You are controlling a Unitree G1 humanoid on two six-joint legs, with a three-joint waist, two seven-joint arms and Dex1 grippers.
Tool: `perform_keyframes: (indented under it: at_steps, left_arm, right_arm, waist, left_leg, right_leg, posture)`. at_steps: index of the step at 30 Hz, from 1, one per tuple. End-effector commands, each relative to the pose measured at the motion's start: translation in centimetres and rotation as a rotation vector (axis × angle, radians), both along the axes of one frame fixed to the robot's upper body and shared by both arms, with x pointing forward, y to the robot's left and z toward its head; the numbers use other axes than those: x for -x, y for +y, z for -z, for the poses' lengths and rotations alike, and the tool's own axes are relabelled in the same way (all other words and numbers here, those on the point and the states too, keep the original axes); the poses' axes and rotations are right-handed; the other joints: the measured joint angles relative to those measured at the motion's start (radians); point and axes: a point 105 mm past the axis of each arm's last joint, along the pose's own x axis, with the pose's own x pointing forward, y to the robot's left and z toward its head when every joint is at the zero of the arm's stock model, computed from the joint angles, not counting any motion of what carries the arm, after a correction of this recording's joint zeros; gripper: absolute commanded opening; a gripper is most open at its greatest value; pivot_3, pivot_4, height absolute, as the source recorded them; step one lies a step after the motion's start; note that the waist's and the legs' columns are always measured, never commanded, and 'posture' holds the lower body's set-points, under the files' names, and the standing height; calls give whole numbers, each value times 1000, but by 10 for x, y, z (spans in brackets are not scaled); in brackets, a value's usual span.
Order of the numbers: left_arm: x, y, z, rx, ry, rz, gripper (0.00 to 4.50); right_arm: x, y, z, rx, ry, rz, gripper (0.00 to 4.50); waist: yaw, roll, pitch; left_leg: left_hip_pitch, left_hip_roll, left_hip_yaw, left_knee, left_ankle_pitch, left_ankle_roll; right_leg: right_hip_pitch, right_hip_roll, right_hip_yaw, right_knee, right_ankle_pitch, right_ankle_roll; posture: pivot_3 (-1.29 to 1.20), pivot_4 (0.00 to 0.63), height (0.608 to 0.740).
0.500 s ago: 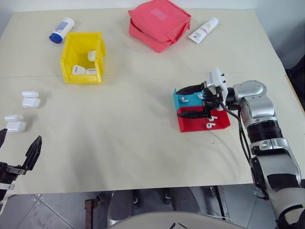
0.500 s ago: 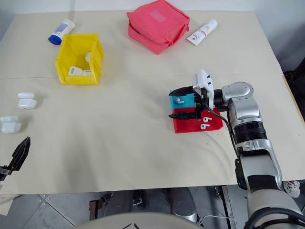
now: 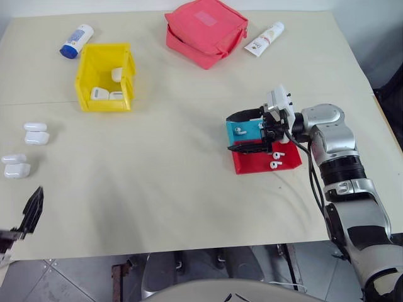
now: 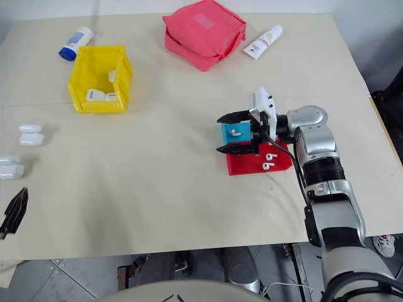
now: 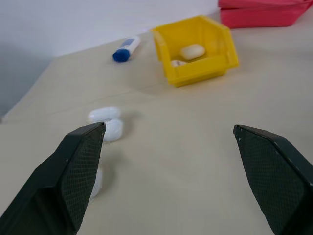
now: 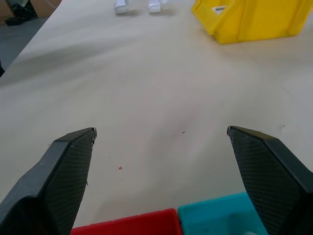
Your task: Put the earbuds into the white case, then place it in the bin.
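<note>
Two earbuds lie in a small teal tray (image 3: 252, 128), and two more earbuds (image 3: 277, 160) lie in the red tray (image 3: 286, 165) beside it. My right gripper (image 3: 229, 133) hovers open over the teal tray, its fingers on either side of it and pointing left. Two white cases (image 3: 36, 133) (image 3: 16, 166) sit with lids up near the table's left edge. The yellow bin (image 3: 84, 74) at the back left holds several white cases. My left gripper (image 5: 168, 128) is open and empty at the near-left corner, pointing toward the cases and the bin (image 5: 205, 66).
A pink-red pouch (image 3: 204, 31) sits at the back centre, with a white tube (image 3: 264, 38) to its right. A blue-capped bottle (image 3: 75, 39) lies behind the bin. A broad stretch of bare table separates the trays from the cases.
My left gripper has drawn back toward the near-left corner. My right gripper has edged slightly left over the teal tray. The head view has shifted a little.
</note>
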Motion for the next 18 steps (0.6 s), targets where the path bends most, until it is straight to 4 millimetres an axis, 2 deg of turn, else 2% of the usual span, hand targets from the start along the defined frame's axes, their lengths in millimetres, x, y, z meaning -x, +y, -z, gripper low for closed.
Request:
perform_keyframes:
  at_steps: [1,6,9,14,18]
  left_arm:
    - [23,2,-5,-16,24,-62,4460]
    - [53,10,-7,-9,16,-178,4460]
    - [62,19,-9,-53,31,-229,4460]
    - [64,43,-16,-74,44,-318,4460]
    - [51,66,-16,-24,98,-373,4460]
  right_arm:
    - [-2,3,-11,-29,-24,-29,4500]
    - [-6,11,-15,-35,-20,-62,4500]
    - [-6,16,-16,-27,-19,-94,4500]
    - [-9,26,-18,-36,-23,-115,4500]
    - [-7,34,-16,-35,-17,-144,4500]
  waist:
    - [-4,0,0]
    - [-7,0,0]
    - [-8,0,0]
    - [-10,-1,0]
    - [-9,-1,0]
  left_leg:
    - [0,0,0,0,0,0]
    - [0,0,-2,0,0,0]
    - [0,0,-3,0,0,0]
    - [1,0,-4,0,0,0]
    - [1,0,-5,0,0,0]
  right_leg:
    - [0,0,0,0,0,0]
    - [3,0,-1,-2,0,0]
    - [3,0,-2,-3,0,0]
    - [4,0,-3,-3,0,-1]
    - [5,0,-4,-2,0,-1]
  posture:
    - [0,150,740]
    - [0,150,740]
    - [0,150,740]
    - [0,150,740]
    - [0,150,740]
